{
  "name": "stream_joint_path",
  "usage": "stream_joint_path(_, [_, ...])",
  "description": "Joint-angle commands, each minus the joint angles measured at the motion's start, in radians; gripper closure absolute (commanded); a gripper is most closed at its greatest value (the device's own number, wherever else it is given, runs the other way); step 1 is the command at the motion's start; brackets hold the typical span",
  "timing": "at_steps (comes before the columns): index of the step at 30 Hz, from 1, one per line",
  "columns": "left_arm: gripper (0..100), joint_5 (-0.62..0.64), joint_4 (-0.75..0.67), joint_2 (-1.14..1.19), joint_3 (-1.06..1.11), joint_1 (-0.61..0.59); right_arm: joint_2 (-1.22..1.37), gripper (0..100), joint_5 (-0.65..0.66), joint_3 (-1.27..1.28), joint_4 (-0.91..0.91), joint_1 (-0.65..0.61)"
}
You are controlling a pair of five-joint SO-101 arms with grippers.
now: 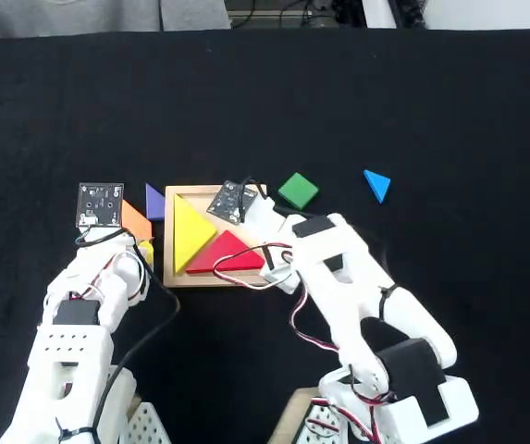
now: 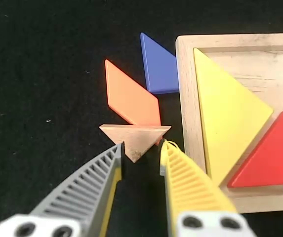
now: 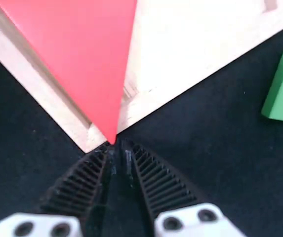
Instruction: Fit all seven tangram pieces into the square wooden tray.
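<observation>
Partly, wooden triangle [image 2: 135,137], between left tool [image 2: 142,146] tips

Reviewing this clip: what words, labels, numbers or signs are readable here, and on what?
None can be read.
The pieces, such as the yellow triangle and green square, and the wooden tray are plain.
The left wrist's board and the right wrist's board carry tiny marks, too small to read.

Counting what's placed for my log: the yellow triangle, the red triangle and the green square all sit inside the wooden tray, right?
Not quite. The yellow triangle sits inside the wooden tray, but the red triangle's tip lies over the tray's rim, and the green square lies outside it on the black table, as the high view shows.
</observation>
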Motion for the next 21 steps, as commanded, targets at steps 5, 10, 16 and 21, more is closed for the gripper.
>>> stream_joint_path(5, [86,-0.011,-0.023,-0.002,-0.005,0.013,-0.044,98.8,-0.049,-0.068,0.006,-0.017])
stream_joint_path(10, [86,-0.011,-0.023,-0.002,-0.005,0.013,-0.044,98.8,-0.06,-0.087,0.008,-0.017])
stream_joint_path(16, [86,-0.011,-0.023,-0.002,-0.005,0.013,-0.044,98.8,-0.064,-0.125,0.066,-0.017])
stream_joint_path(21, [86,-0.011,-0.023,-0.002,-0.007,0.013,-0.044,98.8,-0.069,-0.133,0.063,-0.017])
